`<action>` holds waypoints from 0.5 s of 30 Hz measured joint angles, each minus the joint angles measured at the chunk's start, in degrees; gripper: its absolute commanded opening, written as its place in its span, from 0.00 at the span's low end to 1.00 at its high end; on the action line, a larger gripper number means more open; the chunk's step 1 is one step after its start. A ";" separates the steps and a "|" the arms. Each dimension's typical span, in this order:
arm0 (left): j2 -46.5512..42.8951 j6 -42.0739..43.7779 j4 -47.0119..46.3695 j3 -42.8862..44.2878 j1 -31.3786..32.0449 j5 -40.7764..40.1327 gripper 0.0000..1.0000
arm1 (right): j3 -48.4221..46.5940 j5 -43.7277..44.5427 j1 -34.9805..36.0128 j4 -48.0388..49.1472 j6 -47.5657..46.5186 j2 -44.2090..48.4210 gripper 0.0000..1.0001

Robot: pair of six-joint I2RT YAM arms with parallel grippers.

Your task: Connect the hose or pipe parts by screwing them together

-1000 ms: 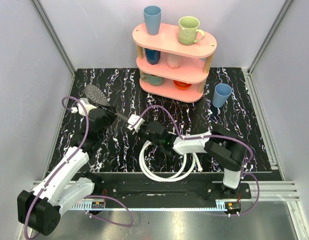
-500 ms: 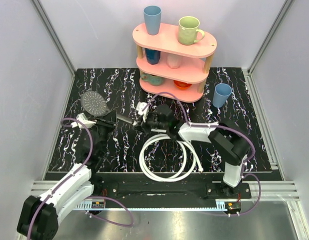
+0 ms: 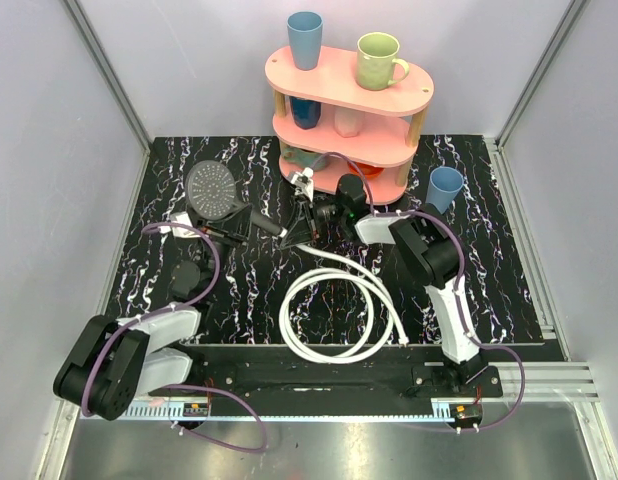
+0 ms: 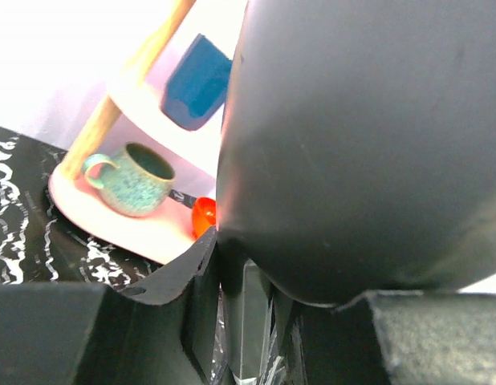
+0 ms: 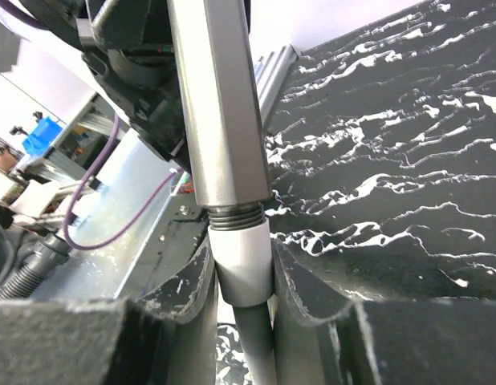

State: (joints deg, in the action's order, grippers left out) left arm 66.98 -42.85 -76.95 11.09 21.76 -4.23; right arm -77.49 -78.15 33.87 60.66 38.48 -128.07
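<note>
Left arm (image 3: 169, 325) and right arm (image 3: 451, 310) show white shells, black joints, looping purple cables (image 3: 216, 268).

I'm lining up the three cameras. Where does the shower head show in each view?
Top external: shower head, left of centre, round face up.
Left wrist: its dark back fills the upper right.
Right wrist: only its grey handle, top centre, meeting the white hose fitting.
Shared landmark: the black marbled table, in all three.

Grey shower head (image 3: 211, 188) apparently in left end effector (image 3: 229, 222), white hose (image 3: 284, 320) in loops nearby.
</note>
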 measured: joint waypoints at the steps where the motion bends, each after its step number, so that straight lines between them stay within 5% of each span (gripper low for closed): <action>1: 0.20 0.09 -0.26 0.52 -0.04 0.66 0.00 | -0.55 -1.16 -0.28 1.95 2.43 -0.37 0.23; 8: -0.57 0.00 1.62 1.46 0.04 4.09 0.00 | 2.14 0.76 -1.77 9.29 7.23 1.77 0.65; 11: -4.09 -0.04 8.11 1.36 0.09 2.80 0.00 | 6.36 5.86 -3.21 2.47 -1.05 7.41 0.80; 15: -12.96 -0.39 22.62 3.30 0.24 -2.21 0.00 | 13.00 15.10 -4.24 -7.32 -13.79 17.44 0.88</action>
State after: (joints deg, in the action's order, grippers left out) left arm 54.02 -43.24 -54.33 14.39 22.00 -6.44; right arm -64.49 -63.05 29.63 53.34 24.69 -110.63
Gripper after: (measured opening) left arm 0.318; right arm 0.841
